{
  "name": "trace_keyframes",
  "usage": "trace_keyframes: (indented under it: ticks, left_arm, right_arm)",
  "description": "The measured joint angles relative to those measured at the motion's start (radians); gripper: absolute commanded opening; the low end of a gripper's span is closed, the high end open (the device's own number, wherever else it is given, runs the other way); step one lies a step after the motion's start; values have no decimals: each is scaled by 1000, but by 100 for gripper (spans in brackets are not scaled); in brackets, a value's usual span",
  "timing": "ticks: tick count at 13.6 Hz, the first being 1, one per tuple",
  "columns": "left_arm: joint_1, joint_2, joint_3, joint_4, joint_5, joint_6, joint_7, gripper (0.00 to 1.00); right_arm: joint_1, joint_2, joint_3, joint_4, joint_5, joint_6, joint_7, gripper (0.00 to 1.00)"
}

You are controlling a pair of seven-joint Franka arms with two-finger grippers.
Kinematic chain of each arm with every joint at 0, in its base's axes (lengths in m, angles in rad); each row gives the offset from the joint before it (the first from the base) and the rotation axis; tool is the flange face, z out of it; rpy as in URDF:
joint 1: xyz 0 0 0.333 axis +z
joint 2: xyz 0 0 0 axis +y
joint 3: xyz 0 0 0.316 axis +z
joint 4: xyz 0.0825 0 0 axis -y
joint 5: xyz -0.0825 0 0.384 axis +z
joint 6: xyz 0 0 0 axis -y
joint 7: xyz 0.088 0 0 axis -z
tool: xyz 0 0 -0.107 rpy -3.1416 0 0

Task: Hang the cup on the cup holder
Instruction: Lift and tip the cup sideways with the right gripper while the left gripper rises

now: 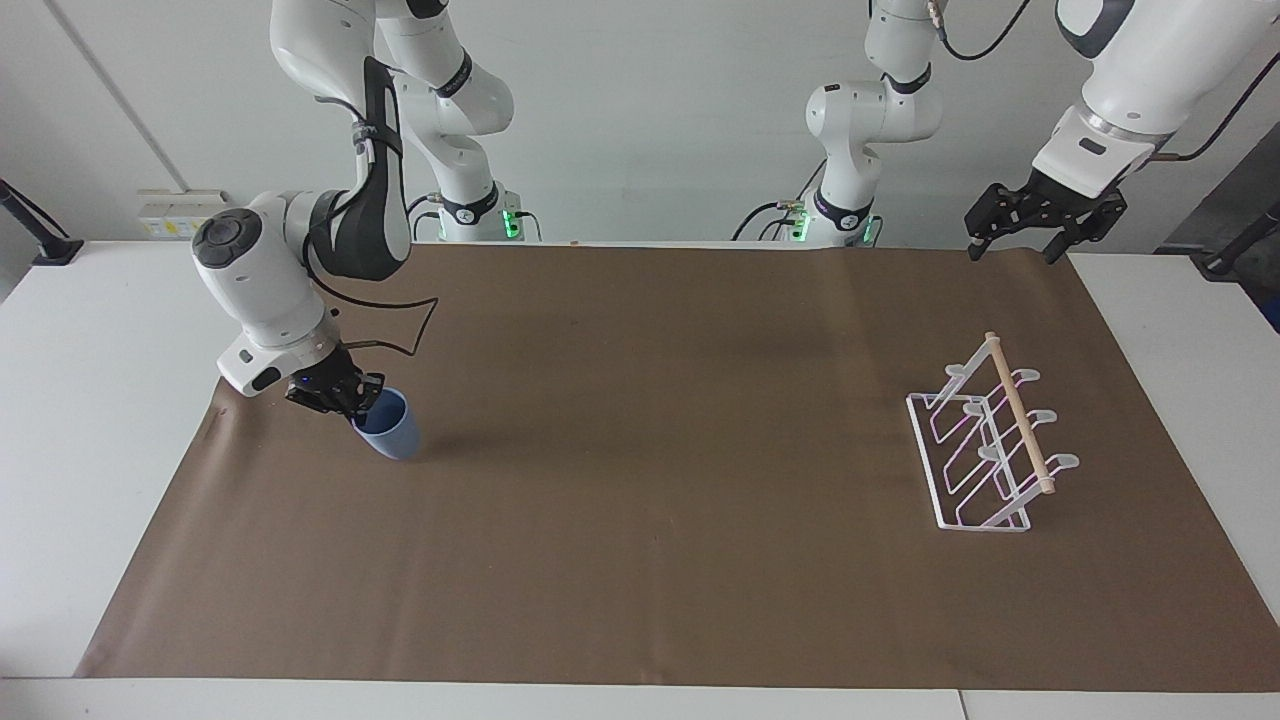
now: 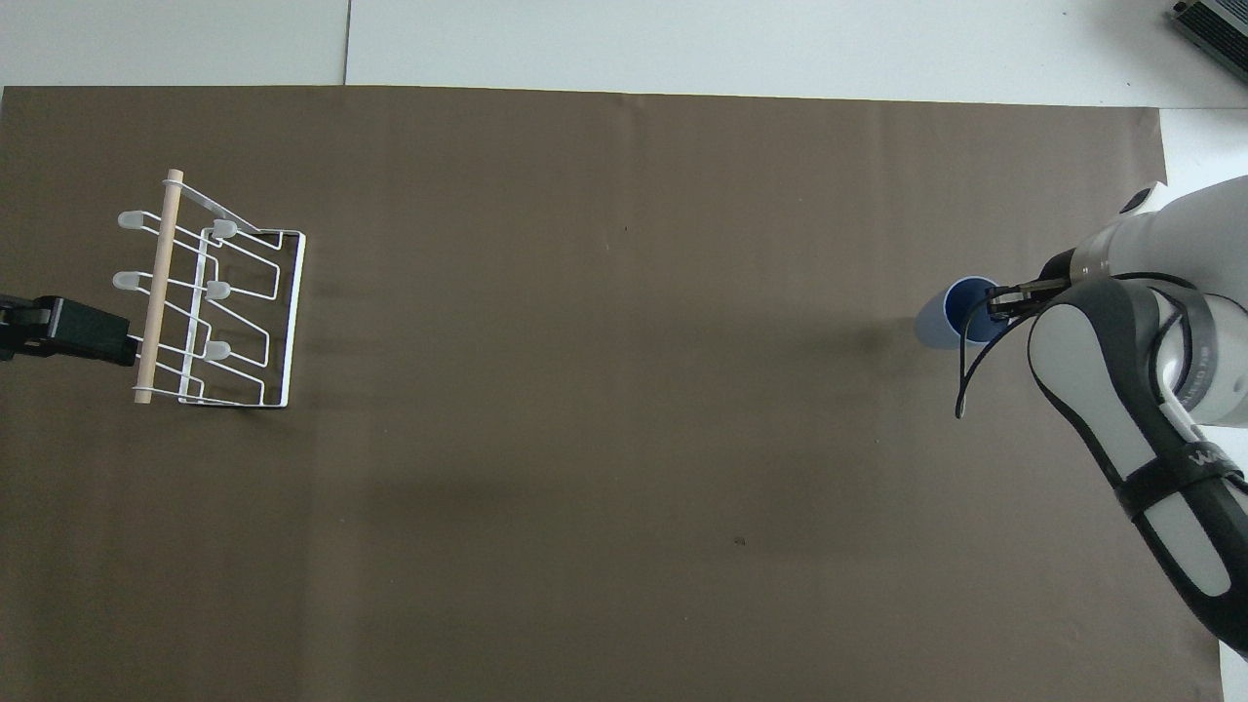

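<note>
Your right tool (image 1: pixel 352 402) is clenched on the cup (image 1: pixel 390 428) rim (cup tilted); your left tool (image 1: pixel 1008 248) waits released, above the counter's (image 1: pixel 640 600) edge near the cup holder (image 1: pixel 985 445).

occluded: right tool (image 1: pixel 345 398) tips — against cup (image 1: pixel 388 425) rim | cropped: left tool (image 2: pixel 68 330) — overhead edge

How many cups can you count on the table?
1: the cup sits on the brown mat at the right arm's end, its rim pinched by the right gripper. None appears hidden.
</note>
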Motion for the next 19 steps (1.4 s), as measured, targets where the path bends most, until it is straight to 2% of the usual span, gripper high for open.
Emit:
trace_keyframes:
  ticks: [4, 7, 11, 13, 15, 19]
  left_arm:
    - [0, 0, 6, 2, -6, 0, 13, 100]
    - [-1, -1, 6, 3, -7, -4, 56, 100]
    - [-15, -1, 4, 2, -7, -11, 58, 100]
    - [-15, -1, 4, 2, -21, -13, 58, 100]
    - [-13, -1, 9, 2, -85, -13, 52, 100]
    - [-13, 4, 10, 2, -252, -7, -114, 100]
  right_arm:
    - [2, -31, 36, 93, 110, -96, 0, 0]
    - [2, -50, 42, 136, 248, -167, -3, 0]
    - [2, -77, 44, 164, 427, -191, -56, 0]
    - [1, -97, 44, 168, 519, -253, -65, 0]
    - [-2, -118, 42, 171, 679, -354, -66, 0]
    - [-3, -156, 39, 173, 813, -471, -71, 0]
